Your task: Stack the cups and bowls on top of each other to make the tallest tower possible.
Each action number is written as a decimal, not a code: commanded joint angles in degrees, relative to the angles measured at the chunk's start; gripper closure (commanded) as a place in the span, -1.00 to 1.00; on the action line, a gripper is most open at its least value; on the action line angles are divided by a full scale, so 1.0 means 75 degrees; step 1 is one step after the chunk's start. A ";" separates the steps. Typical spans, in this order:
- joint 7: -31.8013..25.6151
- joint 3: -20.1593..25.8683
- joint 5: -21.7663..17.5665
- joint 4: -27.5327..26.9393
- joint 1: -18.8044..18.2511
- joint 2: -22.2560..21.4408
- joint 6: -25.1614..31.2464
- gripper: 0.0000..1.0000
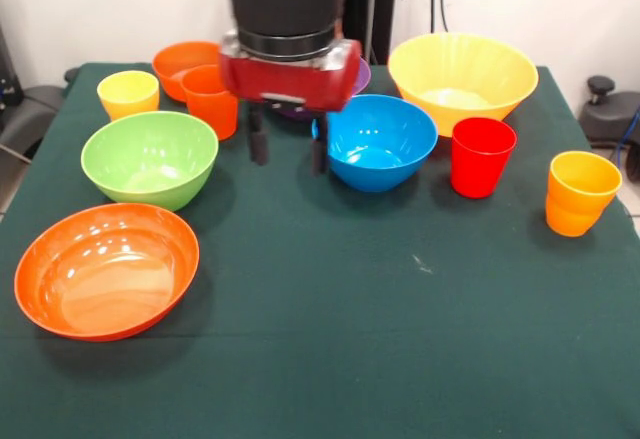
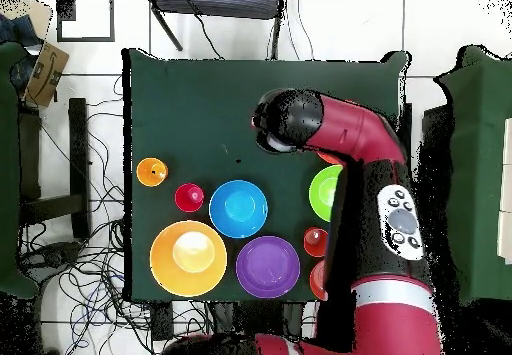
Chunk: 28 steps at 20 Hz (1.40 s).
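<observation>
My gripper (image 1: 288, 147) hangs open and empty high above the cloth, between the green bowl (image 1: 150, 157) and the blue bowl (image 1: 380, 141). Its dark fingers (image 1: 258, 141) hold nothing. The wide shallow orange bowl (image 1: 105, 269) sits at the near left. The pale yellow cup (image 1: 128, 94), orange cup (image 1: 212, 99) and small orange bowl (image 1: 183, 62) stand at the far left. The purple bowl (image 1: 361, 77) is mostly hidden behind my wrist; it shows whole in the overhead view (image 2: 268, 267). The large yellow bowl (image 1: 462, 77), red cup (image 1: 482, 156) and amber-yellow cup (image 1: 580, 192) are at the right. Nothing is stacked.
The green table cloth (image 1: 330, 339) reaches the picture's near edge. In the overhead view my arm (image 2: 370, 201) covers part of the green bowl (image 2: 322, 193) and the things beside it. Cables and dark furniture (image 2: 60, 201) surround the table.
</observation>
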 commanded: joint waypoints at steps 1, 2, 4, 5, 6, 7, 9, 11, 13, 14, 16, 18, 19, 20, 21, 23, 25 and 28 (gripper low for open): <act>-0.1654 0.0833 -0.0788 -0.0793 -0.0369 0.0614 0.0735 -1.00; -0.1669 0.0874 -0.0800 -0.1010 -0.0392 0.0752 0.0880 -1.00; -0.1657 0.0894 -0.0870 -0.1380 -0.0351 0.0923 0.1126 -1.00; -0.1616 0.0907 -0.0877 -0.1484 -0.0331 0.0983 0.1206 -1.00; -0.1552 0.0928 -0.0862 -0.1651 -0.0296 0.1083 0.1342 -1.00; -0.1502 0.0945 -0.0853 -0.1676 -0.0281 0.1106 0.1387 -1.00; -0.1425 0.0987 -0.0805 -0.1778 -0.0258 0.1197 0.1534 -1.00; -0.1430 0.1043 -0.0805 -0.1908 -0.0245 0.1321 0.1602 -1.00; -0.1442 0.1093 -0.0789 -0.1966 -0.0248 0.1371 0.1649 -1.00; -0.1447 0.1116 -0.0780 -0.1963 -0.0253 0.1381 0.1668 -1.00; -0.1434 0.1136 -0.0773 -0.1979 -0.0252 0.1387 0.1723 -1.00; -0.1450 0.1162 -0.0779 -0.1871 -0.0277 0.1324 0.1696 -1.00; -0.1451 0.1181 -0.0783 -0.1821 -0.0291 0.1304 0.1683 -1.00; -0.1453 0.1199 -0.0786 -0.1771 -0.0304 0.1284 0.1670 -1.00; -0.1440 0.1207 -0.0802 -0.1760 -0.0305 0.1276 0.1684 -1.00; -0.1415 0.1212 -0.0842 -0.1753 -0.0305 0.1265 0.1687 -1.00; -0.1402 0.1236 -0.0860 -0.1712 -0.0310 0.1251 0.1658 -1.00; -0.1414 0.1251 -0.0922 -0.1615 -0.0335 0.1169 0.1517 -1.00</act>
